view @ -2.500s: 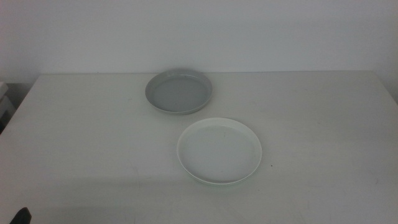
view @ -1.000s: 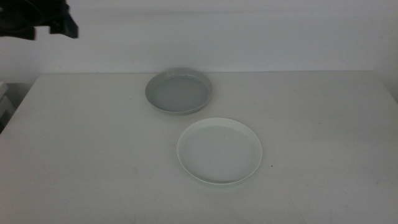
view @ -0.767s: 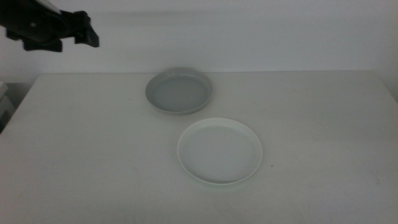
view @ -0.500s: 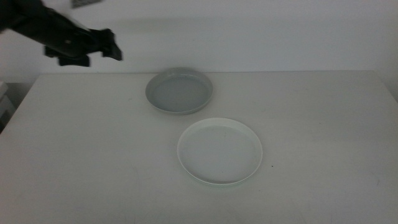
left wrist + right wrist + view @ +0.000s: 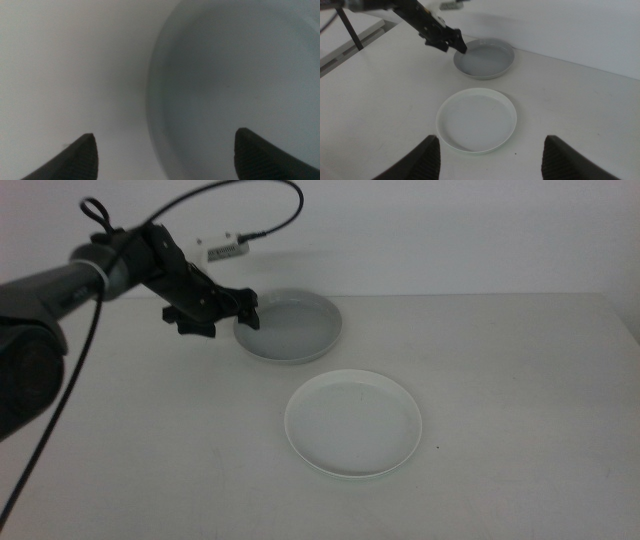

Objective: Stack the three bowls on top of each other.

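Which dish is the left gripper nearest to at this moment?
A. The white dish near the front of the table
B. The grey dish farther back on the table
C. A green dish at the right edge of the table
B: the left gripper, jaws open, is at the rim of the grey dish, while the white dish lies apart, nearer the front.

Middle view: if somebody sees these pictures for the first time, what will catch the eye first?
Most striking is the left gripper, reaching in from the left with open jaws at the near-left rim of the grey bowl, which sits toward the back of the table. In front of it, apart and slightly to the right, lies the white bowl, with nothing in it. The right gripper waits back, open, above the table's near edge.
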Motion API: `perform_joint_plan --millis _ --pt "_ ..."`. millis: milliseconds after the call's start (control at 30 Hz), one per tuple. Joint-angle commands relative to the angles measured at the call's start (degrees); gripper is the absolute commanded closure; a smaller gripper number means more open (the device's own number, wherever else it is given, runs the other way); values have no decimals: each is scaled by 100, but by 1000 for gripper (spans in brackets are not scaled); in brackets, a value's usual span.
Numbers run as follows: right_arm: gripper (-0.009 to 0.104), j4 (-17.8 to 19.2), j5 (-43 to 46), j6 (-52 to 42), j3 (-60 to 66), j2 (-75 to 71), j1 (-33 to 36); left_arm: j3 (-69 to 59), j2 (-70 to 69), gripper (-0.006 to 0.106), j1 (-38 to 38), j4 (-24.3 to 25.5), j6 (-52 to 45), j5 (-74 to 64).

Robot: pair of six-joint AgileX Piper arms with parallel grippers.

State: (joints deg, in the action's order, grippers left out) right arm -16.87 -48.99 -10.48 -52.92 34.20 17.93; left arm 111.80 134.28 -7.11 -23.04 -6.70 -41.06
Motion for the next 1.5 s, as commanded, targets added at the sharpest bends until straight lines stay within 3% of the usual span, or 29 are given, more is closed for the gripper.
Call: perform_joint_plan --millis 0,67,167,233,367,700,1067,1467 --pt "43 -36 359 -10 -120 21 -5 245 -223 -2 -37 -281 86 293" --pt "43 -36 359 -10 -120 21 -5 290 -99 6 -37 -317 86 320" --pt "43 -36 359 -10 -120 21 -5 291 3 26 -37 -426 86 360" --pt "43 -36 359 -10 -120 21 -5 291 33 46 -37 -449 86 332" --pt "43 -36 359 -10 -120 21 -5 291 18 101 -37 -583 86 297" --pt "43 -36 359 -10 -120 21 -5 -68 -1059 101 -81 -533 -2 52" --pt "43 -36 359 -10 -120 21 -5 -2624 -3076 101 -918 -446 -261 899" --pt "43 -36 359 -10 -120 21 -5 -3915 -3068 101 -1697 -585 -190 1895"
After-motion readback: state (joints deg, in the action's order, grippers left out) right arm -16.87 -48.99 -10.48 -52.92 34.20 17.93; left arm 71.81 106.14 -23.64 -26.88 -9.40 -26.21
